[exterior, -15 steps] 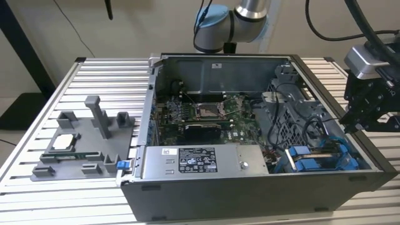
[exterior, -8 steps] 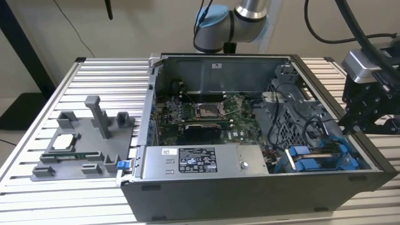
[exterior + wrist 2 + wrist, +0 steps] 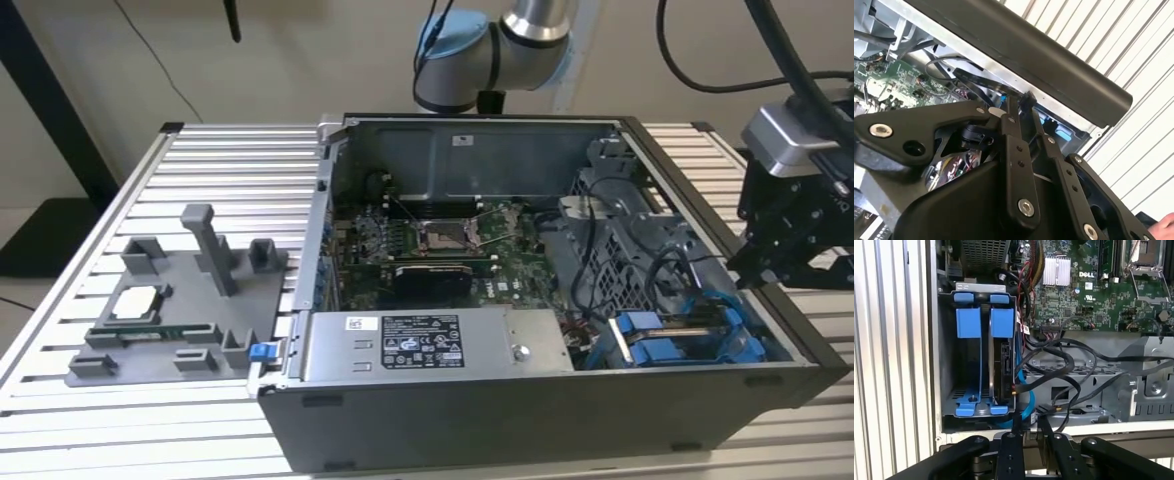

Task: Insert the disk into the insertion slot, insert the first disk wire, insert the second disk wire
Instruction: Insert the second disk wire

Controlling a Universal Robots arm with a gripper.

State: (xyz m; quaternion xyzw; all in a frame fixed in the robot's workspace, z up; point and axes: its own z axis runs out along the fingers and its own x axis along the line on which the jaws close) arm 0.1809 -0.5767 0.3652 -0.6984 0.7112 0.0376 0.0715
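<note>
Already disk (image 3: 1002,365) seated in insertion slot (image 3: 948,365), just beyond parted fingers (image 3: 1015,434).

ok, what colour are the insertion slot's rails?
Bright blue rails in the grey insertion slot; clearest in the first wrist view.

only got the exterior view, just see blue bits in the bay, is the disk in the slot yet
Observer: Yes, in the first wrist view the disk stands on edge in the insertion slot, between blue rails.
Operator: any wires near it
Observer: A black wire loops beside the disk; whether it is plugged in I cannot tell.
Operator: and the gripper
Observer: The gripper hangs beside the slot, roughly in line with the disk.
</note>
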